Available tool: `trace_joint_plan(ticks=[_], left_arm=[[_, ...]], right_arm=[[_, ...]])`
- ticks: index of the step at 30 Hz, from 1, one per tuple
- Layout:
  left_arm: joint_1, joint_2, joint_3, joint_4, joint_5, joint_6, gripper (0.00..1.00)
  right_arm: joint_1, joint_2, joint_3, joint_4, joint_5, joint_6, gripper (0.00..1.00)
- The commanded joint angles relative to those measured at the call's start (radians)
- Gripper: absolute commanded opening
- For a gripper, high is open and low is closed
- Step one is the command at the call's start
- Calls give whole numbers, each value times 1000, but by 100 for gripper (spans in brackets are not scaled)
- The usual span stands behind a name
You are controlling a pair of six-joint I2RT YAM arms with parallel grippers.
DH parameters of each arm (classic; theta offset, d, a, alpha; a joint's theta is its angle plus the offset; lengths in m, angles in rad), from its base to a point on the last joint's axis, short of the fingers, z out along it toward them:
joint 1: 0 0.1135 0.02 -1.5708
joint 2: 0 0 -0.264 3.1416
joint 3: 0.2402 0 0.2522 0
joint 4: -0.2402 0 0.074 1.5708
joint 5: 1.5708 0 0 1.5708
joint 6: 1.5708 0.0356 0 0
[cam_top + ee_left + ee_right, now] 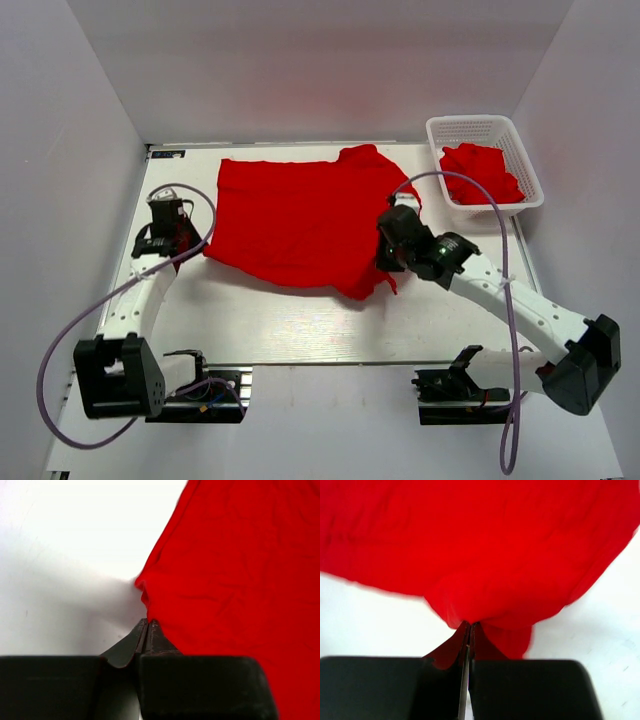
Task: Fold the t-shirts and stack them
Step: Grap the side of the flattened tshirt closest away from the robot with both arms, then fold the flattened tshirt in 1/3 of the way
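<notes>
Table [300, 320]: white, under both my pincers.

T-shirt [295, 215]: red, spread mostly flat. It fills the gap between my two pincers and runs on past their tips toward the far edge.

Basket [480, 128]: white lattice, beyond my right pincer and off to its right, well apart from it. Second t-shirt [480, 172] lies crumpled inside, unfolded.

Left pincer [146, 625]: jaws pressed together, no gap showing. The shirt's left edge comes right down to the tips, so it looks pinched there, but only just. The rest of the cloth lies ahead and to the right.

Right pincer [470, 627]: jaws also together, with a bunched tuck of the near right edge clamped between them. Cloth fans out ahead, and a small flap hangs just right of the tips.

My read on handling:
- Light, limp, zero stiffness, so it sags wherever I'm not holding it.
- Thin cloth can slide out of a tip-only pinch. The left grip looks shallow, and that's the risk.
- Best hold is the hem or a seam near a corner, where the cloth is doubled, with both sides matched.
- Keeping tension between the pincers should keep the fold line straight.
- Not fragile, so a hard squeeze is fine.
- It will likely drag and wrinkle against the table if carried low.

Status guess: first fold is only starting and no stack exists yet.
</notes>
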Motion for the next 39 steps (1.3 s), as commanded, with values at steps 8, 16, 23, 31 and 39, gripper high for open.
trace_joint_plan(ticks=[8, 16, 23, 31, 39], left_arm=[[-3, 240, 246, 140, 56, 56, 0], [-3, 443, 348, 194, 68, 56, 0], [-3, 625, 464, 214, 30, 74, 0], [7, 783, 608, 214, 18, 85, 0], [7, 911, 710, 203, 36, 94, 0]], right_arm=[[-163, 150, 204, 139, 167, -187, 0], [-294, 308, 267, 240, 17, -254, 0], [-364, 423, 306, 323, -91, -276, 0], [-430, 544, 384, 391, -198, -286, 0], [-479, 713, 536, 379, -287, -306, 0]])
